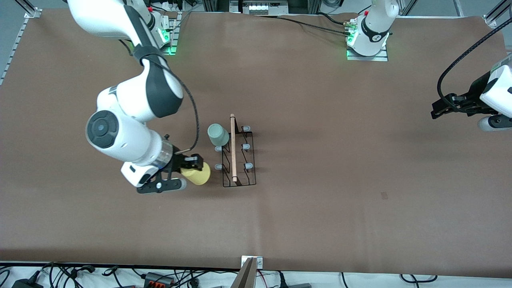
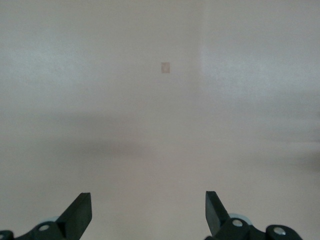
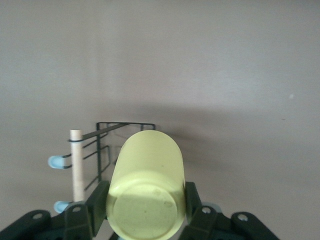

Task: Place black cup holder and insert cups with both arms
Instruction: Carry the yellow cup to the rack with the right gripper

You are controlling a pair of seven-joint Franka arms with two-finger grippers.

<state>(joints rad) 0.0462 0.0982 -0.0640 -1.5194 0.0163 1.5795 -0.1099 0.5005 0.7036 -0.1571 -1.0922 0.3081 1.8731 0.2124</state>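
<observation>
No readable text, labels, brand names or nos. in any view. Only sign-like mark: a small white zigzag logo on the black band of the left arm (image 1: 375, 34) near its base, too small to read as letters. Yellow cup (image 3: 146, 192) base is plain, no print.
</observation>
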